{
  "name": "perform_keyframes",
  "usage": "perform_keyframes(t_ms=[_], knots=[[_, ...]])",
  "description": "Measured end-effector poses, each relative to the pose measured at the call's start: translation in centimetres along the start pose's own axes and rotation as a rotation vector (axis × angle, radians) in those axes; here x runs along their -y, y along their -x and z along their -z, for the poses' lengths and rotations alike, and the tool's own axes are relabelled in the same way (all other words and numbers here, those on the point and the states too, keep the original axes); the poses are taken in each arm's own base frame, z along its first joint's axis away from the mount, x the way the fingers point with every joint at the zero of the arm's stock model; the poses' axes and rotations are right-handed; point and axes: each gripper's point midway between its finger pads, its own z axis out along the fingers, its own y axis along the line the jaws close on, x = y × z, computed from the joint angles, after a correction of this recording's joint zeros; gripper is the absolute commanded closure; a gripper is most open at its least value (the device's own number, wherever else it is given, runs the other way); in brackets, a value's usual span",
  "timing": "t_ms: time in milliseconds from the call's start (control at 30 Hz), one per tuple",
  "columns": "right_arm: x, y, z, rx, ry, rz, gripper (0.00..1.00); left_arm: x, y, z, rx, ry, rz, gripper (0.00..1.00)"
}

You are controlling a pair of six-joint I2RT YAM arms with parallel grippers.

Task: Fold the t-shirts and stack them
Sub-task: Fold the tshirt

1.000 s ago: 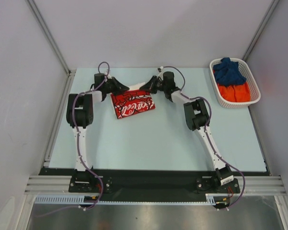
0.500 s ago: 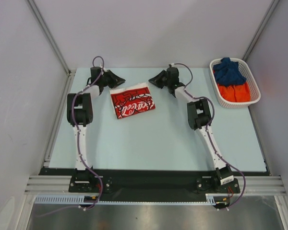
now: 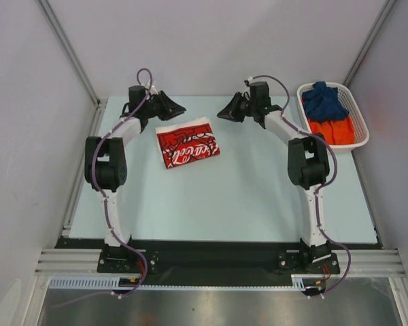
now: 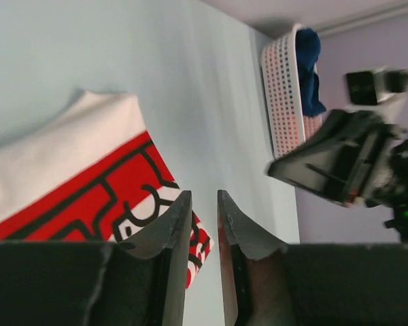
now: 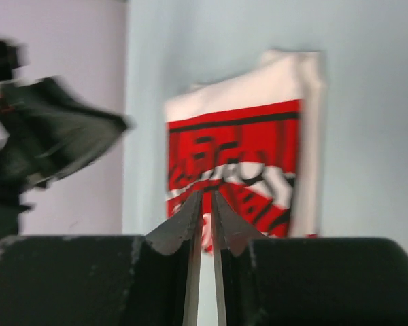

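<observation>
Folded red-print t-shirt (image 3: 188,144) flat on table (image 3: 245,197).

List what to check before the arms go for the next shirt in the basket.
1. Folded red-print shirt lies on the table, touching neither arm: ok.
2. Left gripper holds nothing, jaws slightly apart: ok.
3. Right gripper holds nothing, jaws barely apart: ok.
4. Dark blue shirt and orange shirt sit in the basket: ok.
5. Jaws wide enough for bunched cloth: not ok, probably need opening further.
</observation>
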Motion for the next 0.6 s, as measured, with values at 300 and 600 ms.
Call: perform_keyframes(t_ms=[300, 600], knots=[[-8.5, -5.6, 1.7, -0.174, 0.276, 0.102, 0.88, -1.3, -7.0, -5.8, -0.131, -0.101, 0.122, 0.78], [1.9, -14.9, -3.4, -0.400, 0.223, -0.110, 0.92, -6.5, -7.9, -9.6, -0.166, -0.057, 0.264, 0.80]])
